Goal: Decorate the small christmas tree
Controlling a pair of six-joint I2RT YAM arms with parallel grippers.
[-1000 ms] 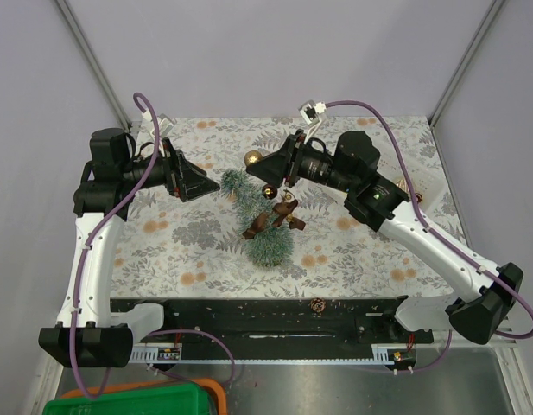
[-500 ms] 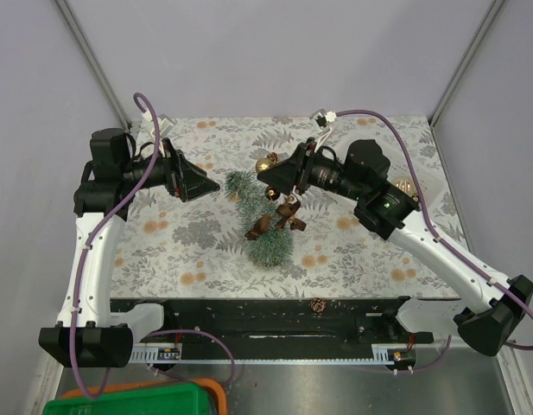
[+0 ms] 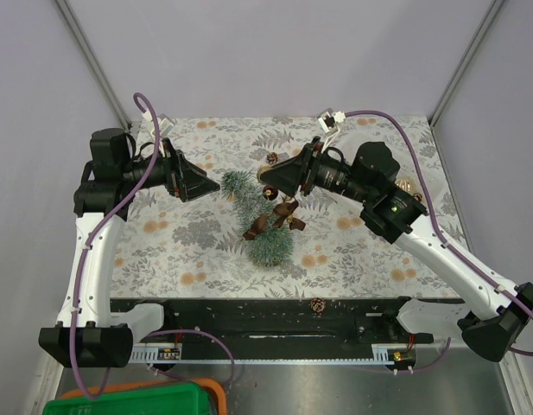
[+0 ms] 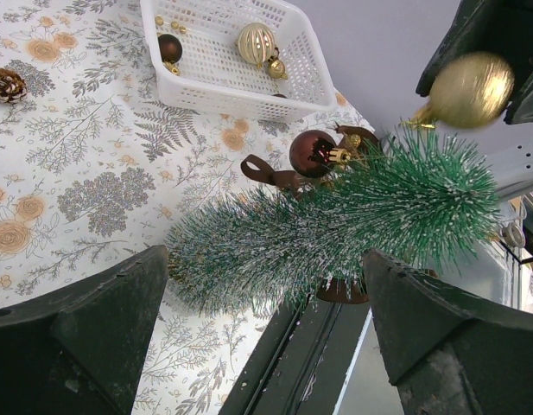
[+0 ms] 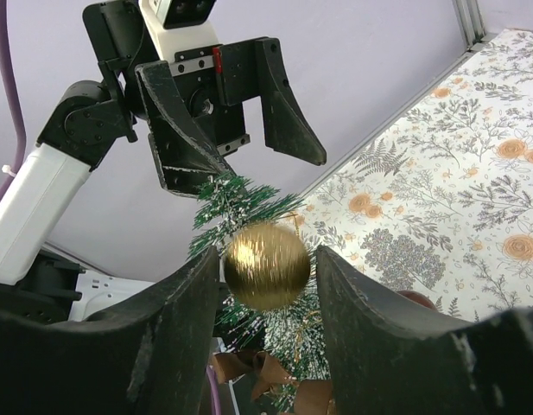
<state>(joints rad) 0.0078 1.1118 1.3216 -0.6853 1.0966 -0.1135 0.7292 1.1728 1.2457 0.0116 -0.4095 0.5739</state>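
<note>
The small christmas tree (image 3: pixel 259 220) is stood near the middle of the table (image 3: pixel 370 251). Its upper part is faced by the left gripper (image 4: pixel 264 259), whose jaws are spread wide just short of the bristles, with nothing held. A gold bauble (image 5: pixel 266 264) is seen between the fingers of the right gripper (image 5: pixel 268 259), level with the top branches. The jaws are about half parted and the ball is blurred, so whether it is gripped or loose cannot be told. The step in hand is judged to be the hanging of this bauble near the tip. It is best done if the ball is carried right into the bristles before release, so that its cap is caught on a branch, clear of the brown bauble (image 4: pixel 311 153) and ribbon (image 4: pixel 266 171) already hung lower. If it is released short of the branches, it may be dropped onto the table.
</note>
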